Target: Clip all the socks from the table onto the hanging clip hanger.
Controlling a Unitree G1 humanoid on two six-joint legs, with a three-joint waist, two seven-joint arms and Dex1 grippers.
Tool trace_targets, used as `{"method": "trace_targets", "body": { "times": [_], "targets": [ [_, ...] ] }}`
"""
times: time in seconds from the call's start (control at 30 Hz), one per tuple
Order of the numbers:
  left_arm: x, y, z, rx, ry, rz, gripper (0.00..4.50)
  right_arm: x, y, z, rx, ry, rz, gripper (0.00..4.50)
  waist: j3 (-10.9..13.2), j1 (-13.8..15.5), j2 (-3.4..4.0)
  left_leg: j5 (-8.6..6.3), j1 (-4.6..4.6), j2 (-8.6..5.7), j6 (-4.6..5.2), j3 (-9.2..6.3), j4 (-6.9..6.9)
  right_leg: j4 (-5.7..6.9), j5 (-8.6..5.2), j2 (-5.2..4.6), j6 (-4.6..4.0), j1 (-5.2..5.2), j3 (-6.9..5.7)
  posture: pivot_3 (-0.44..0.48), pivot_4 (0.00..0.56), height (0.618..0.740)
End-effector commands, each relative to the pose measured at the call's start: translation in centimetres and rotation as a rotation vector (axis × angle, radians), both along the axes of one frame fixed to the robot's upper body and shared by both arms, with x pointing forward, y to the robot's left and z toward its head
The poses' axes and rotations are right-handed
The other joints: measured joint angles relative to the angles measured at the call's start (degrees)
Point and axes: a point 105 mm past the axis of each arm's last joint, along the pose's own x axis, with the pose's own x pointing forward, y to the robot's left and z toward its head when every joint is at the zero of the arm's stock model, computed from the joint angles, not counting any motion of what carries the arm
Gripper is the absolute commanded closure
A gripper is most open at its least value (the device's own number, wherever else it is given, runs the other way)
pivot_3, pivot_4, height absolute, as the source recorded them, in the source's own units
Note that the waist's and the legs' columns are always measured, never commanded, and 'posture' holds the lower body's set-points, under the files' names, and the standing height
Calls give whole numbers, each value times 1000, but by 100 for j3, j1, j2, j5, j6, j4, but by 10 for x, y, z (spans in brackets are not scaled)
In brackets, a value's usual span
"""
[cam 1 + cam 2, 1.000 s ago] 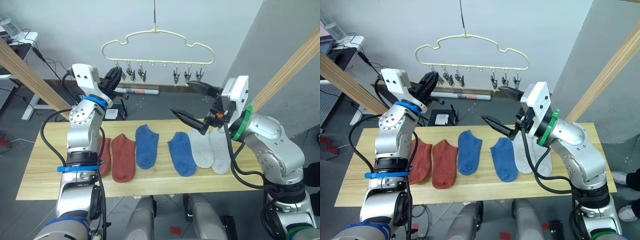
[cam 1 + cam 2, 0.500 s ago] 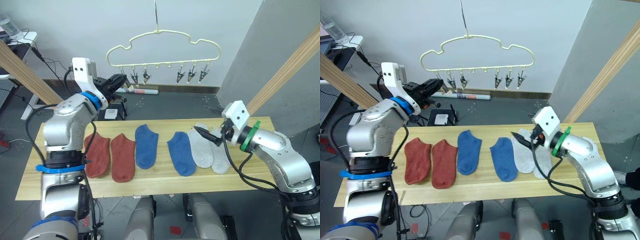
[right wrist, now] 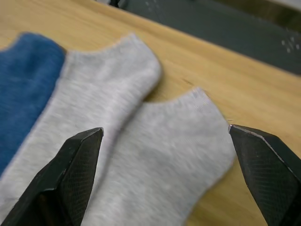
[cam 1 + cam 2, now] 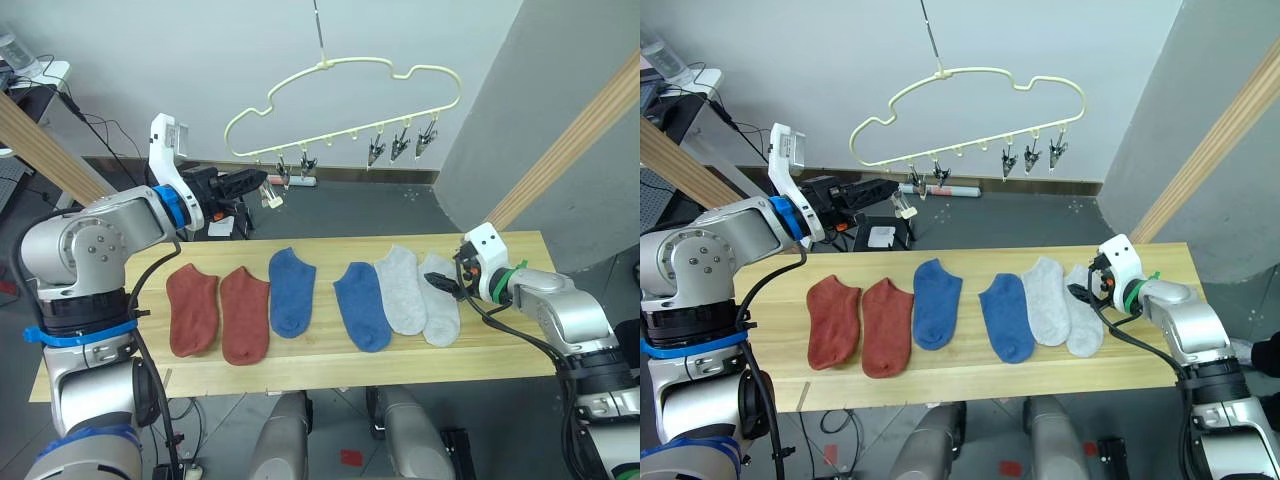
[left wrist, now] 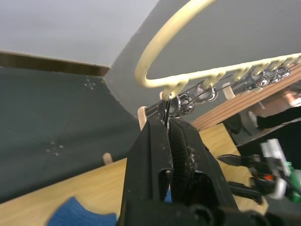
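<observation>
Six socks lie in a row on the table (image 4: pixel 90 370): two rust-red socks (image 4: pixel 192 310) (image 4: pixel 245 316), two blue socks (image 4: pixel 293 291) (image 4: pixel 362 306) and two light grey socks (image 4: pixel 402 291) (image 4: pixel 441 314). The pale-yellow clip hanger (image 4: pixel 350 95) hangs tilted above, its left end lower. At that left end my left gripper (image 4: pixel 262 181) is shut on a metal clip (image 5: pixel 167 106). My right gripper (image 4: pixel 440 283) is open and low over the cuff end of the right grey sock (image 3: pixel 164 160), with its fingers on either side of it.
Several more clips (image 4: pixel 403 146) hang free along the hanger's bar. Slanted wooden beams stand at the left (image 4: pixel 45 150) and right (image 4: pixel 570 140) behind the table. A grey wall panel (image 4: pixel 540 70) rises at the back right. Small items lie on the floor (image 4: pixel 225 225) behind the table.
My left gripper has reached the hanger's left end and shut on a clip, and the hanger now tilts. My right gripper has come down from mid-air to the right grey sock.
</observation>
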Motion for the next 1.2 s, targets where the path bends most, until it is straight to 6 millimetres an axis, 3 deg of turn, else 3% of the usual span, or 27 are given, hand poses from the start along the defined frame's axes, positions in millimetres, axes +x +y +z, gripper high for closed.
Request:
{"method": "trace_targets", "body": {
  "times": [0.03,0.17,0.3,0.4,0.77,0.8,1.0,1.1,1.2],
  "targets": [
    [-9,-5,10,-35,-12,-63,4492,6,-6,-4,-14,2,-23,0,42,0,-2,0,0,-1,0,0,1,0,0,0,0,0,1,-15,379,740],
    [-13,-4,5,-18,13,-81,4492,11,-13,-23,-17,55,-47,0,61,-18,-1,0,-1,1,-5,3,-2,0,0,0,0,-2,2,-25,378,740],
    [-12,-1,4,-12,16,-67,4492,13,-13,-28,-6,61,-45,0,61,-34,-2,-1,0,1,-7,7,2,1,0,-1,0,-2,6,-17,372,740],
    [-14,-1,5,-6,13,-73,4500,12,-8,-34,-29,63,0,527,61,-34,-2,0,1,2,-7,4,4,4,0,-1,0,-1,4,-9,369,740],
    [-18,0,2,-6,11,-62,4500,8,2,-33,6,35,33,4137,61,-45,-3,0,2,3,-10,5,6,5,0,-1,0,-1,5,3,364,740],
    [-19,-1,3,-15,12,-66,4500,7,-1,-29,22,25,20,4447,61,-41,-3,0,2,3,-11,4,6,6,0,-1,0,-1,4,5,365,740],
    [-18,-1,5,-54,26,-63,4500,-4,-9,11,92,-66,17,4447,64,-18,0,-1,-2,1,-11,4,5,3,0,-3,0,-2,6,5,370,740],
    [-18,-2,7,-171,76,-87,4500,-32,23,66,255,-66,212,4447,74,-32,14,-2,-2,1,-11,5,7,4,0,-2,1,-2,7,-8,367,740],
    [-19,-4,8,-267,134,-129,4500,-61,55,101,436,20,405,4447,83,-54,11,-3,-3,8,-9,1,9,8,0,1,2,-2,0,-23,365,740]
  ]
}}
